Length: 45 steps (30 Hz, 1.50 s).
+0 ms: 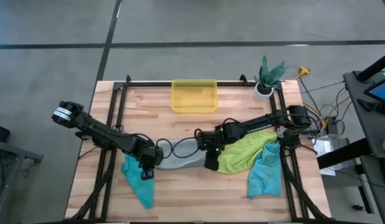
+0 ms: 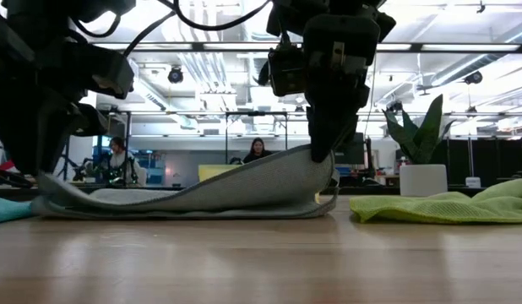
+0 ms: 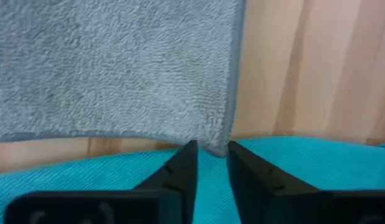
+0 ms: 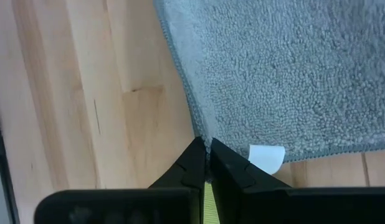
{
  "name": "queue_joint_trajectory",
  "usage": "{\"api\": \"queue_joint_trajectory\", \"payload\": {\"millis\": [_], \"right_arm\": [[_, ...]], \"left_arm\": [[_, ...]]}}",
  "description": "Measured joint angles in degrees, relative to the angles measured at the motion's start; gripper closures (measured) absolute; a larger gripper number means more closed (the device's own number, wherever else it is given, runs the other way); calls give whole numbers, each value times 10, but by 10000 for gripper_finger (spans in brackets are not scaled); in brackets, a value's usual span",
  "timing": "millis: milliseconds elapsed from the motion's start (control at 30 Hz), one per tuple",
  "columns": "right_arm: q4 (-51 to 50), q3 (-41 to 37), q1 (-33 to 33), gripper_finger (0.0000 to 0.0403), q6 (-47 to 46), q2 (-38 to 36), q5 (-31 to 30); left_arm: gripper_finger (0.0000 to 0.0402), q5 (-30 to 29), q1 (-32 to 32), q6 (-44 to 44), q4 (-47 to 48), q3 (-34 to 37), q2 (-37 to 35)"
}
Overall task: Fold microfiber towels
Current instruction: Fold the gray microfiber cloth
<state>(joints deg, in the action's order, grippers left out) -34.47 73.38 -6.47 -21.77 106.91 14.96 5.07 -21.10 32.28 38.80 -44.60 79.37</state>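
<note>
The right gripper point(image 4: 206, 149) is pinched tight on a corner edge of the grey towel point(image 1: 180, 158), lifting that end off the table point(image 1: 199, 199) so the cloth arches in the low view point(image 2: 236, 190). The left gripper point(image 3: 211, 152) stands slightly parted at the towel's opposite corner, its fingertips point(image 3: 187, 155) at the cloth's edge with a narrow gap between them, above a teal towel point(image 1: 139, 183). The grey towel lies between the two grippers at the table's middle front. Just beside it lies the lime green towel point(image 1: 242, 155), with a second teal towel point(image 1: 265, 174) at its far side. A yellow bin point(image 1: 194, 95) sits at the table's back edge.
</note>
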Motion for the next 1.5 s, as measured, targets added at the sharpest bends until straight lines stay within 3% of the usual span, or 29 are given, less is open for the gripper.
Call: {"api": "queue_joint_trajectory", "payload": {"millis": [267, 600, 767, 900, 1167, 1500], "right_arm": [[3, -3, 1, 379, -27, 0, 3], [20, 1, 9, 240, -46, 0, -28], [11, 9, 8, 198, -48, 0, -28], [4, 22, 11, 193, -53, -1, -51], [5, 41, 35, 212, -29, 0, -190], [5, 28, 55, 231, 7, 41, -112]], "left_arm": [[268, -21, 0, 0, 34, -2, -5], [262, -23, 0, 3, 52, -6, -36], [262, -76, 0, 3, 58, -7, -47], [262, -131, 6, 3, 56, -6, -40], [262, -165, 45, -41, 20, -2, -16], [262, -173, 71, -84, -110, -1, 47]]}}
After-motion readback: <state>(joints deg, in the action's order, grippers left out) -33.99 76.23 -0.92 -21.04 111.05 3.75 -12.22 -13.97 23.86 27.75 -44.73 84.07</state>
